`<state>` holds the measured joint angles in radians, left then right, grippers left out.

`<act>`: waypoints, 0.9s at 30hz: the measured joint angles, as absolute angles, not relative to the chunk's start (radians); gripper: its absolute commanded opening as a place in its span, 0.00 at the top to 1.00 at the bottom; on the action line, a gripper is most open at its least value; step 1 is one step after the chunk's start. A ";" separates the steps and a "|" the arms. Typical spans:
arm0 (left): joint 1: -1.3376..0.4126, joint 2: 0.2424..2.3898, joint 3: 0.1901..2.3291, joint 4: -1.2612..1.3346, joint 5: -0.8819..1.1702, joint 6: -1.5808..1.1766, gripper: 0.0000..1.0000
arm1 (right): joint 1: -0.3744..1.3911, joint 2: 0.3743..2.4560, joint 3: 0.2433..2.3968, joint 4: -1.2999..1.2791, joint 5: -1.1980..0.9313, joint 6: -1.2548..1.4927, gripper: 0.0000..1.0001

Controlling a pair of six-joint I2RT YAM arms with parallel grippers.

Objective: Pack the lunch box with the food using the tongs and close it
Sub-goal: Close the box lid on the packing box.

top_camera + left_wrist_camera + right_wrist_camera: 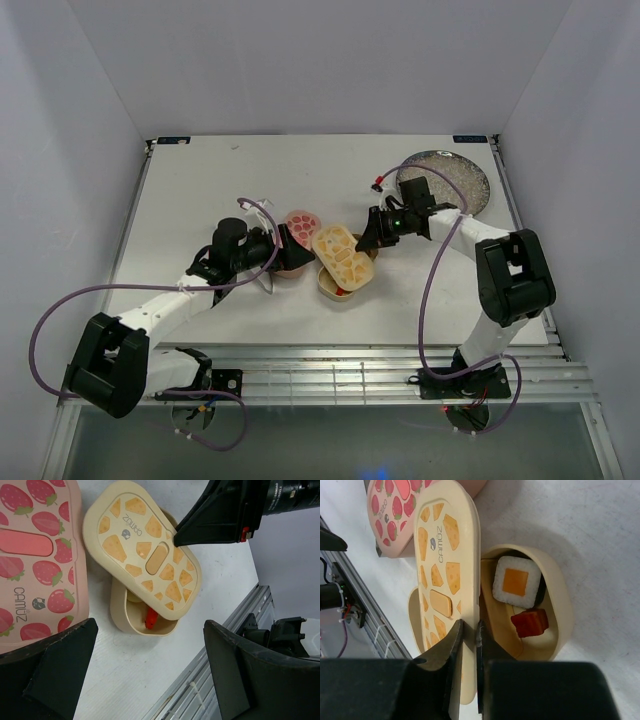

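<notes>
Step in hand (judged): seat tan lid on tan tray.

R gripper: pressed onto lid rim, pinching it. L gripper: spread wide, holds nothing, hovers just beside tray.

Tan lid: lies skewed across tray, overhangs both long sides, leaves part of tray uncovered.

Food: white-and-orange sushi piece and red piece sit inside tray, at uncovered end.

Rec.:
- Keep pinch on rim.
- Swing lid till long axes match tray, lower flat, then press evenly.
- Avoid dragging tray: looks light, nothing bracing it.
- Consider bracing tray wall w/ L gripper.

Pink lid: next to tray; touching or not, cannot tell. Grey plate: well apart from tray.

Not made out:
- tongs, in any view
- contents under tan lid
- anything under pink lid
- whether food stands above tray rim
</notes>
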<state>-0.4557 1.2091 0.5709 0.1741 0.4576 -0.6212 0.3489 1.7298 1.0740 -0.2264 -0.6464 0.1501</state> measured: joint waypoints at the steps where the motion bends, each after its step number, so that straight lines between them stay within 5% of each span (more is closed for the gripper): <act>1: -0.456 1.209 0.569 0.175 0.456 -0.622 0.02 | 0.349 1.723 1.059 -0.214 -0.650 0.158 0.92; 27: -0.456 1.082 0.554 0.173 0.446 -0.664 0.02 | 0.308 1.184 0.461 0.183 -0.479 0.617 0.92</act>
<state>-0.4557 1.0817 0.5541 0.1726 0.4458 -0.6640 0.3084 1.1835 0.4614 0.1833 -0.4793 0.6174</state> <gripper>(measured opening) 0.979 0.137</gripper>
